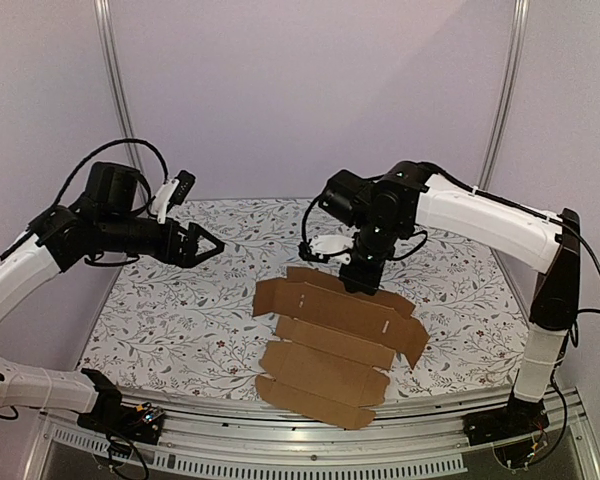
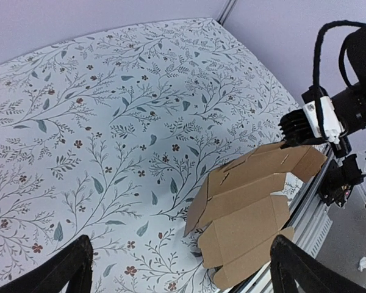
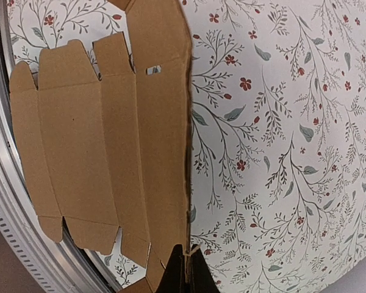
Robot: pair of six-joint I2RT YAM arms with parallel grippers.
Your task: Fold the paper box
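**Right gripper pinches the far edge of the sheet: the first fold is only beginning**

The right gripper [image 1: 361,282] has its two fingers pressed fully together. In the right wrist view the far edge of the paper box [image 1: 330,350] runs straight in between them, so I judge that it is holding this thin edge. The panel along that edge is raised well off the table [image 1: 170,320], and the panels next to it slope down from it. The left gripper [image 1: 210,246] is spread wide and has nothing in it. It hangs in the air over the left part of the table, well apart from the cardboard.

The paper box is not yet a box. It is an unfolded die-cut sheet with panels, side tabs and small slots, lying between the two arms and near the front rail [image 1: 310,440].

The step in hand is, I think, the folding of the far panel. The next move calls for swinging the pinched edge up and over towards the near side, so that the crease bends. The free left gripper probably has to come down and press the middle panels, otherwise the whole sheet may slide towards the rail
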